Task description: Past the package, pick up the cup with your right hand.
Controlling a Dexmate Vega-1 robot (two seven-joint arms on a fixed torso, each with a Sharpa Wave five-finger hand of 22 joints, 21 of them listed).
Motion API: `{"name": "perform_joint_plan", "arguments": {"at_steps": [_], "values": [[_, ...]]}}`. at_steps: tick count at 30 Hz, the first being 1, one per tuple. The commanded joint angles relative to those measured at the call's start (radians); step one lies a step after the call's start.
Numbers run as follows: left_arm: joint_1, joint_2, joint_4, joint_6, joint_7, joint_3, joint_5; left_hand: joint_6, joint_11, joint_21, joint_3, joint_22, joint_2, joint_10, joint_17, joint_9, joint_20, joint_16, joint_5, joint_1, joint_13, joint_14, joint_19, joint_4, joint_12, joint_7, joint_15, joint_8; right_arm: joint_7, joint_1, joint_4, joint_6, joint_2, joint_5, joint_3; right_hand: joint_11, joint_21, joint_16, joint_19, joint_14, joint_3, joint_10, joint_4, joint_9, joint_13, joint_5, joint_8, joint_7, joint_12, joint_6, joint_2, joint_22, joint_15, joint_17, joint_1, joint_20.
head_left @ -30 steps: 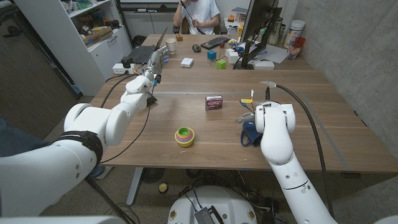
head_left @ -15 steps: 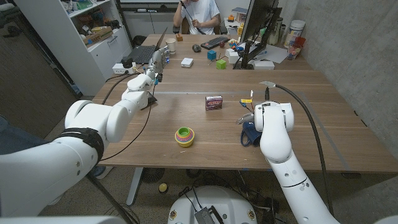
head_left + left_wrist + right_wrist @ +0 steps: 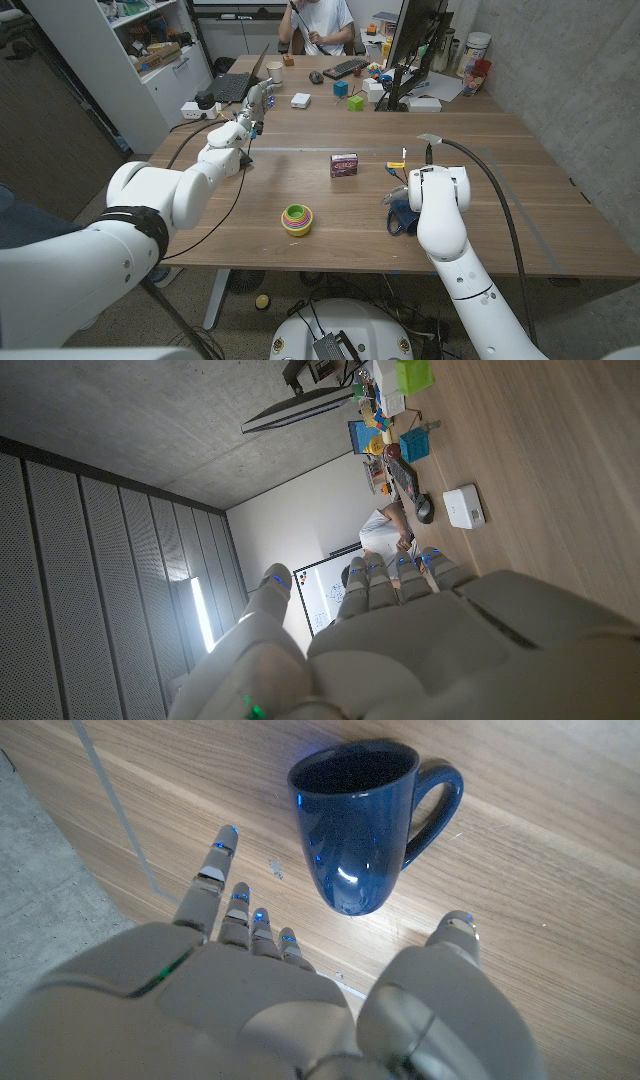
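Reaching: the right hand hovers just beside the blue mug, fingers spread and holding nothing; I judge the step is the approach before the grasp.
Table: the wooden table has much bare wood on the right side, so the right arm has room to come in from there.
Left hand: the left hand is raised near the far left part of the table, well apart from the task; its fingers lie close side by side and grip nothing.
Mug: it stands upright near the front right, partly hidden behind the right arm in the head view; its handle points away from the fingers.
Package: the small dark package stands well apart from the mug, toward the table's middle.
Stacked cups: the coloured nested cups sit near the front edge, left of the mug.
Advice: bring the thumb to one side of the body and the fingers to the other, then close evenly so the mug does not tip.
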Motion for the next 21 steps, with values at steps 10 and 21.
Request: {"name": "perform_joint_plan", "arguments": {"at_steps": [10,21], "values": [[0.003,0.005,0.002,0.011,0.007,0.001,0.006,0.004,-0.002,0.002,0.002,0.003,0.006,0.000,0.002,0.006,0.015,-0.001,0.007,0.006,0.005,0.003,0.003,-0.004,0.000,-0.003,0.001,0.003,-0.008,-0.014,0.047,-0.051,0.004,0.002,-0.005,0.003,-0.002,-0.006,0.007,-0.023,-0.003,-0.017,-0.007,0.003,0.003,0.010,0.008,0.023,0.006,-0.010,0.017,0.002,0.005,0.003,0.033,0.001],[-0.005,0.010,0.007,0.039,0.023,0.013,0.024,0.004,-0.003,0.001,0.001,0.003,0.006,0.001,0.002,0.006,0.019,-0.001,0.007,0.006,0.005,0.004,0.002,-0.004,0.000,-0.005,0.001,0.003,-0.020,-0.002,0.104,-0.080,0.005,0.014,0.000,0.003,-0.002,-0.005,0.006,-0.025,-0.004,-0.018,-0.007,0.003,0.003,0.010,0.009,0.023,0.007,-0.010,0.020,0.002,0.004,0.003,0.038,0.001]]}}
